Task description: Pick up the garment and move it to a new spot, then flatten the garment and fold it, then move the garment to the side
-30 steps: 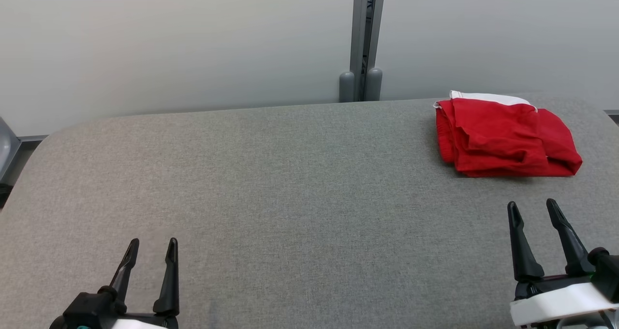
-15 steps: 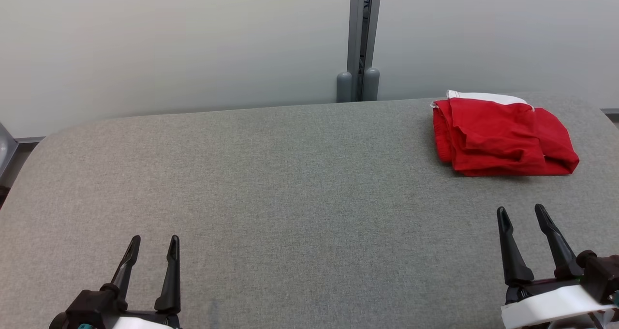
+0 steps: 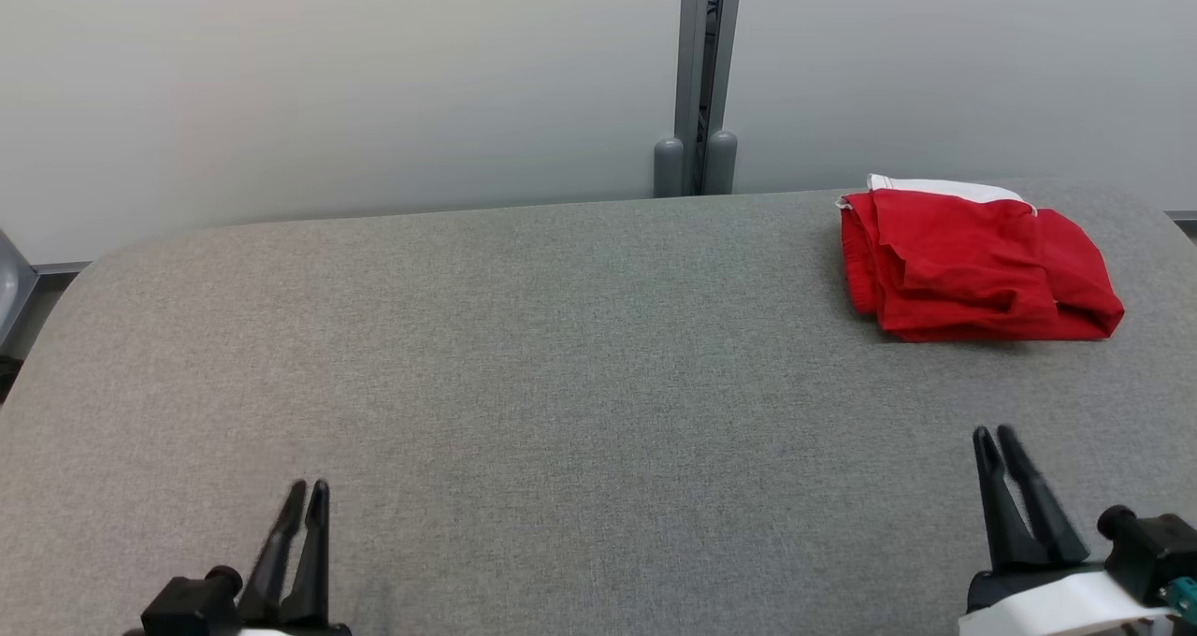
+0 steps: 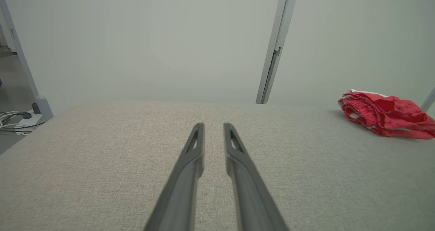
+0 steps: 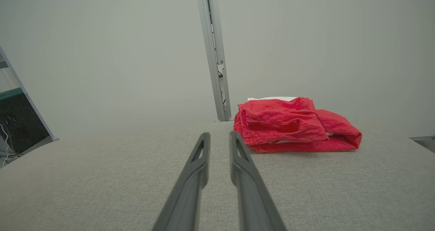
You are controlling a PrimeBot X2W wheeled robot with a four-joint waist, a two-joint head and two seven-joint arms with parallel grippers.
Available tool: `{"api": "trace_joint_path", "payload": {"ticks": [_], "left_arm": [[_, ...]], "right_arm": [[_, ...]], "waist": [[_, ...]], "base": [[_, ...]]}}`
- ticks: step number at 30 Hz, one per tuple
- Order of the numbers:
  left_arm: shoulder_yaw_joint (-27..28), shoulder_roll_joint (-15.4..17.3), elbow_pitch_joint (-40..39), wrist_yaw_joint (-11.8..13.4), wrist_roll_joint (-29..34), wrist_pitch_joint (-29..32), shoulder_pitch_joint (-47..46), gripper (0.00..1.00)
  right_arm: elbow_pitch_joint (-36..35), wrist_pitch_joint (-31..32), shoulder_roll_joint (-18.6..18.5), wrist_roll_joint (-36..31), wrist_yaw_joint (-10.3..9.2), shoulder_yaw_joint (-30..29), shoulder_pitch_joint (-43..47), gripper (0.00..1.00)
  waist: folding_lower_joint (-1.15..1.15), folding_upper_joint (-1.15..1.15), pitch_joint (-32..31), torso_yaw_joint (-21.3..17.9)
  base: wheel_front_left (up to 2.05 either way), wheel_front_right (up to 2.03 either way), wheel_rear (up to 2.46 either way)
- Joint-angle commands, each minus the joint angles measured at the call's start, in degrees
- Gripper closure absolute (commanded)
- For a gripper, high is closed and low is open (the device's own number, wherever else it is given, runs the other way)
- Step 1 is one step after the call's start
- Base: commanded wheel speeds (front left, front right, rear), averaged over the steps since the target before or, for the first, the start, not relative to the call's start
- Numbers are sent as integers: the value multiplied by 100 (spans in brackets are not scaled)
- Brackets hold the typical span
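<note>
A wide padded table covered in grey woven fabric [image 3: 561, 355], with rounded far corners, runs up to a plain pale wall [image 3: 327, 84]. A slim grey metal post [image 3: 701, 56] rises against that wall, just behind the table's far edge, with two rounded grey caps [image 3: 669, 164] at its base. In the left wrist view, pale cables [image 4: 13, 117] lie on the floor past the table's left end, beside another grey upright.

The folded red cloth garment [image 3: 973, 267] lies on the far right part of the table, near the far edge and to the right of the post. It is a soft, rumpled bundle of several layers, with a white band [image 3: 944, 189] showing along its far side. Nothing rests on it or between it and either arm; only bare fabric lies in front of it.

The left gripper [image 3: 310, 488] sits at the near left, well apart from the garment, its two long dark tapered fingers close together with a slim gap, holding nothing. The right gripper [image 3: 993, 432] sits at the near right, in front of the garment and apart from it, its fingers likewise drawn close with a narrow gap and nothing between them
</note>
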Motion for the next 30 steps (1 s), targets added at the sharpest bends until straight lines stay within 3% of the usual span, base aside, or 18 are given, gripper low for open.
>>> {"api": "trace_joint_path", "payload": {"ticks": [1, 30], "left_arm": [[9, 7, -9, 0, -39, 16, -32, 100], [156, 21, 40, -10, -2927, 779, -423, 100]], "right_arm": [[-14, 9, -6, 42, 0, -5, -18, 100], [113, 741, 83, 2768, 0, -293, -276, 100]], "waist": [[0, 0, 1, 0], [0, 0, 33, 23]], "base": [[0, 0, 0], [0, 0, 0]]}}
